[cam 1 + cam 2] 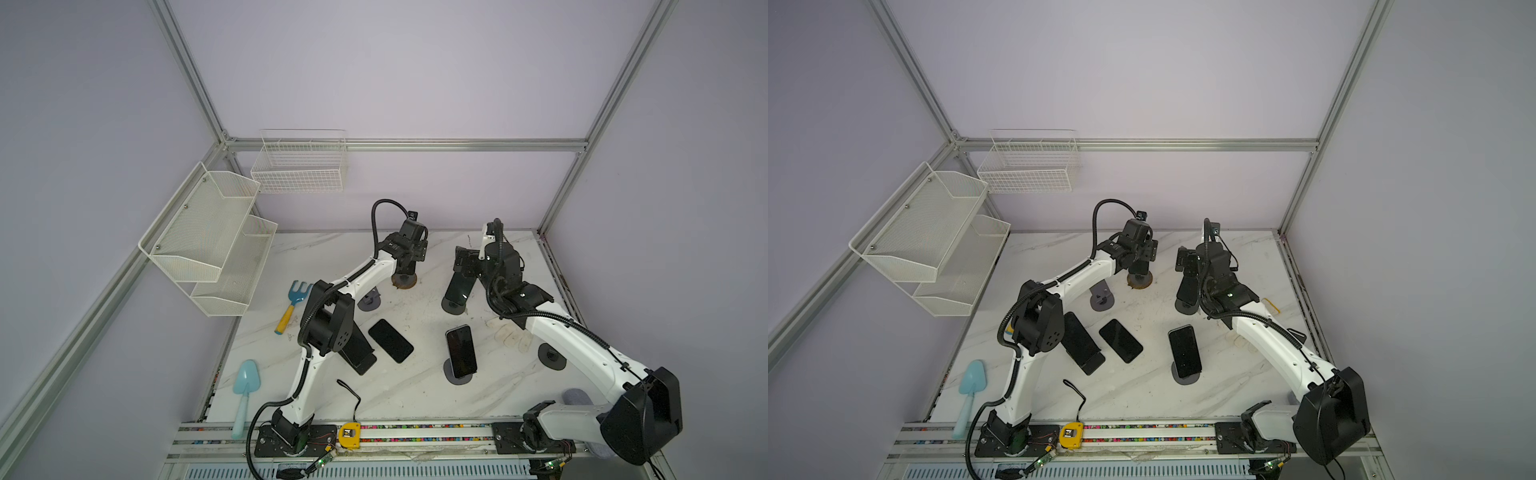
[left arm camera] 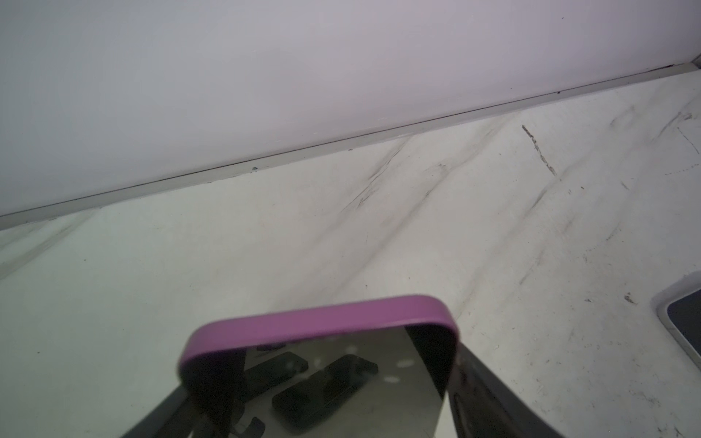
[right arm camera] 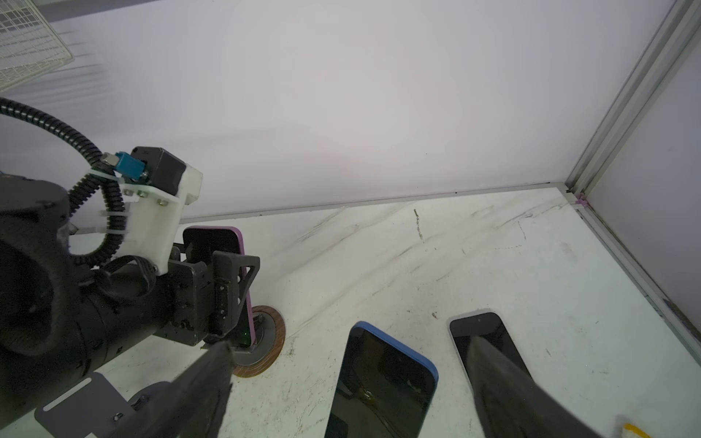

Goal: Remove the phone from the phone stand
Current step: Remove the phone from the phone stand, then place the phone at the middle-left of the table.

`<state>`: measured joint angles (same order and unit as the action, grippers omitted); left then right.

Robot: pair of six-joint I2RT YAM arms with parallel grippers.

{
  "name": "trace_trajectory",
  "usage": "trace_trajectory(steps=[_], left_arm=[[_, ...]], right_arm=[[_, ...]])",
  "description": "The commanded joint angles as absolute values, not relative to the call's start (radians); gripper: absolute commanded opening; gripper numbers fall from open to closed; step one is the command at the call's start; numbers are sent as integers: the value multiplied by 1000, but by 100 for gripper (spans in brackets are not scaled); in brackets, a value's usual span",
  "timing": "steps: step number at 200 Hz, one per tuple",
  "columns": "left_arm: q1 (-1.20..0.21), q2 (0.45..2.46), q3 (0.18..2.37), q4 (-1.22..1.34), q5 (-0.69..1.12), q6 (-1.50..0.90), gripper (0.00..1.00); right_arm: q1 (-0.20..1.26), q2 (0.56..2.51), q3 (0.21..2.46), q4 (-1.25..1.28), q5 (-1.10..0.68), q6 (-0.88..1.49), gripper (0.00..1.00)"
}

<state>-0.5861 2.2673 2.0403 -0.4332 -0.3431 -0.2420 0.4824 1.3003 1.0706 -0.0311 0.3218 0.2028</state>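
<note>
One purple phone (image 2: 318,322) stands inside the left pincer (image 2: 322,383).

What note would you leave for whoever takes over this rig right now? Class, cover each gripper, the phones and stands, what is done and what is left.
Left gripper: closing on the sides of the purple-cased phone, which stands on its brown-ringed stand.
Right gripper: open, fingers above the blue-cased phone, upright on a second stand.
Done: the reach to the purple-cased phone, by the look of it.
Left: grip it and lift it clear of its stand; the blue-cased phone probably follows.
</note>
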Motion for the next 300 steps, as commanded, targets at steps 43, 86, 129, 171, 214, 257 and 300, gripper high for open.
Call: trace_trajectory(steps=[43,86,129,171,214,257,300], left_arm=[[-592,2209,2086,-390,-312,-219,71],[-593,2184,2086,-390,-308,-220,71],[-592,2118,2058,-388,-279,-224,70],[-593,2036,2002,-365,-259,-225,70],[-592,1965,1951,-362,-235,-223,70],[-592,1877,1864,-346,-275,-176,70],[-591,1802,1773,-322,-357,-114,70]], right_arm=[[477,1258,1046,-14,310,224,98],[477,1256,1050,-8,310,224,97],[477,1257,1044,-8,317,225,97],[477,1266,1051,-15,322,230,97],[477,1279,1060,-17,318,232,97],[477,1282,1062,-18,308,235,97],[477,1285,1062,-26,301,236,97]])
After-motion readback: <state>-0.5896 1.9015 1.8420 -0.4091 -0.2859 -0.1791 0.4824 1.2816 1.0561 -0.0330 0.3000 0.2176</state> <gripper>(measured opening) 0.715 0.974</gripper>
